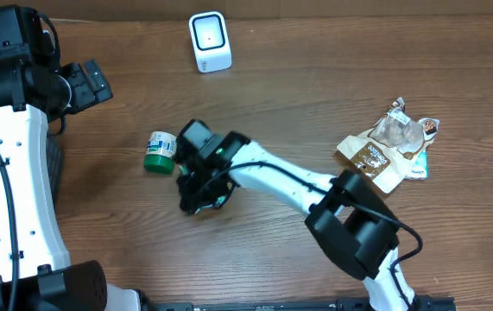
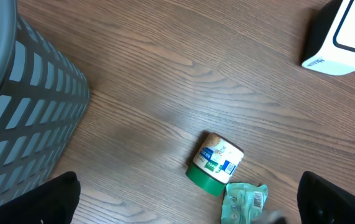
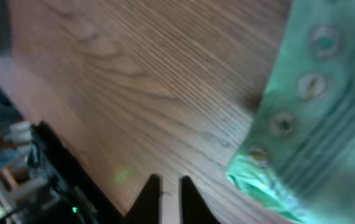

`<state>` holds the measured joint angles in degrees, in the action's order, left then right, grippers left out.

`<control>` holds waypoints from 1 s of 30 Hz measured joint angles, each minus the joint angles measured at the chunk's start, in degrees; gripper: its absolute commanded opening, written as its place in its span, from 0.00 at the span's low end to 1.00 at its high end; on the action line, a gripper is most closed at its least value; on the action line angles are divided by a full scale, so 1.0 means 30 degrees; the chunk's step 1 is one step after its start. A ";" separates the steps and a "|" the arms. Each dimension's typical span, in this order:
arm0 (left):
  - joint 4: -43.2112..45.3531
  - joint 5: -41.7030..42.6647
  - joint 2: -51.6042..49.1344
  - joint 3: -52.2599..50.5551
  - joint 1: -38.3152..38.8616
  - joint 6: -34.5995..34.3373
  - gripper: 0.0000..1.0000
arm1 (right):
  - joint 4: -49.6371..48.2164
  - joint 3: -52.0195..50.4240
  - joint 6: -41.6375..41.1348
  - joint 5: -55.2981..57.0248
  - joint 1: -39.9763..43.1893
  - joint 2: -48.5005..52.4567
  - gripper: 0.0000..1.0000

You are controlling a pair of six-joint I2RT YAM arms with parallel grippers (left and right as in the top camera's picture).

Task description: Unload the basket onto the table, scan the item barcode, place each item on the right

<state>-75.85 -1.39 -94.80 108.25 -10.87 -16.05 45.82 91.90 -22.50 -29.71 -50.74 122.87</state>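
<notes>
Overhead, the right tool (image 1: 196, 199) reaches down to the middle of the counter (image 1: 315, 78), right over a small green packet (image 1: 218, 200). Only a sliver of the packet peeks out from under the dark fingers. The right wrist view shows this tool's two fingertips (image 3: 153, 190) almost together, with a thin strip of wood between them and nothing gripped. The packet lies flat on the counter off to their right, clear of the tips. Its crinkled edge and a row of round printed marks are visible, though blurred.

The left wrist view shows the packet just beside the green lid of a small jar (image 2: 214, 165), which lies on its side. A barcode label shows at the packet's corner. The white scanner (image 1: 210, 41) stands upright near the far edge of the counter, well apart from the packet, with its window facing up.

The left tool (image 1: 91, 82) hangs at the left side of the counter with its fingers spread wide and empty. A grey slatted basket (image 2: 28, 112) sits near it. Two snack bags (image 1: 393, 147) lie overlapping at the right side, right beside the right arm.
</notes>
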 measured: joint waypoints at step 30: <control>0.0007 0.0000 0.0000 0.0000 0.0000 0.0000 0.99 | 0.6630 0.0058 0.2499 0.2419 0.4998 0.0925 0.09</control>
<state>-75.83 -1.39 -94.80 108.25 -10.87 -16.05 65.71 92.07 -15.00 -22.46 -35.75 125.64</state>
